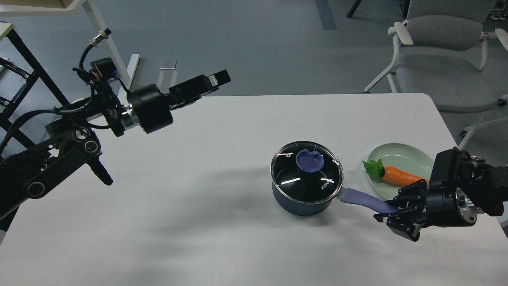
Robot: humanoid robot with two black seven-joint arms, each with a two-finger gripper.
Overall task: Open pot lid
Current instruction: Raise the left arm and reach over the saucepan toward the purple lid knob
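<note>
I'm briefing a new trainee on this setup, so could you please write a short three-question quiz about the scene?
1. True or false: the lid sits on the pot.
2. What lies on the green plate?
A. a carrot
B. a spoon
C. nothing
3. Which gripper is at the end of the pot's purple handle?

Key:
1. True; the lid covers the pot.
2. A, the carrot.
3. The right gripper, jaws around the handle's tip; a firm hold cannot be confirmed. The left gripper is raised, far from the pot.
</note>
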